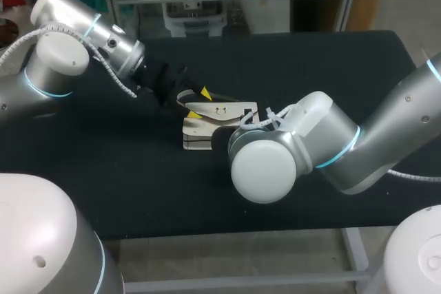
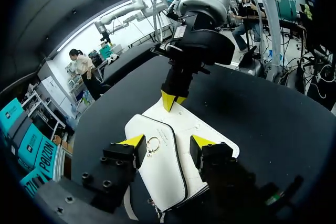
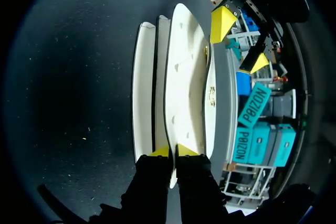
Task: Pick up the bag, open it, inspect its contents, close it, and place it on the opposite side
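Closing is judged to be the step in hand. The bag (image 1: 210, 129), white and flat, lies on the black table (image 1: 310, 67). It is pinched at one edge by the right gripper (image 3: 173, 151), whose yellow tips are pressed together on a thin panel of it, seemingly part of the body. The stacked layers of the bag run straight ahead of those fingers.

At the far end of the bag the left gripper (image 2: 168, 142) is held with its fingers spread apart. The bag's top face lies beneath and between them, and a small metal ring (image 2: 153, 144) sits just beside one tip. Whether those fingers touch the bag cannot be told. Nothing is clamped by them.

The next move is thought to call for the body to be let go by the right gripper while the left is drawn away, so that the bag is left closed. The ring may serve as the pull or clasp, though this is not certain.

Little else is found on the table. The main obstacle is the closeness of the two grippers, which are set nearly tip to tip over the bag, so any lift has to be kept clear of the other arm. From above, the right gripper is hidden under its own wrist, and its hold can be checked only from the wrist views.
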Controlling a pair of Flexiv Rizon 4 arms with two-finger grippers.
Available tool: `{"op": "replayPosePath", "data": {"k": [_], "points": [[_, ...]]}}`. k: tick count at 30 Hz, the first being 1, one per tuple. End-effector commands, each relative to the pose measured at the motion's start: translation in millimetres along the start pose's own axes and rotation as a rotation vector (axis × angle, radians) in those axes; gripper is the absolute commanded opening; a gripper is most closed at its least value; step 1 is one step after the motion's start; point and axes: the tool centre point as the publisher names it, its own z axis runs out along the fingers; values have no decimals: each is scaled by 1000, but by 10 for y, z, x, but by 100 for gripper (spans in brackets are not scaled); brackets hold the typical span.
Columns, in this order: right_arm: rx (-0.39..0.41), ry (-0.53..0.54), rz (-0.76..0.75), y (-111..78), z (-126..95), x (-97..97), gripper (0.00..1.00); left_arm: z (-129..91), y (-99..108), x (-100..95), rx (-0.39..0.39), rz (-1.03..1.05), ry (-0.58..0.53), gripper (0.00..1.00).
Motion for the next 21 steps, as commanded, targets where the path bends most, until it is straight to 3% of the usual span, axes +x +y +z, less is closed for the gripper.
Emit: {"op": "replayPosePath", "data": {"k": [1,4,7,8,10,11,13,14,16,21], "points": [[-1,-5,1,7,30,27,0,-179,-12,-48,10,-38,-18,59],[-1,-5,1,7,30,27,0,-235,-3,-155,-4,-132,-58,70],[-4,-6,-2,19,18,22,0,-249,18,-261,-24,-255,-115,60],[-7,-8,-3,30,1,16,0,-252,22,-266,-22,-274,-125,65],[-10,-14,-7,49,-29,2,0,-246,41,-302,-44,-326,-148,87],[-11,-15,-8,59,-42,-7,6,-243,42,-300,-34,-332,-143,92],[-13,-17,-12,74,-64,-23,49,-239,60,-310,-49,-359,-155,92],[-15,-19,-15,79,-76,-30,100,-236,66,-309,-47,-362,-150,93],[-16,-22,-19,84,-97,-42,100,-233,85,-316,-66,-383,-160,100],[-16,-27,-18,77,-113,-48,100,-227,111,-313,-85,-408,-162,100]]}}
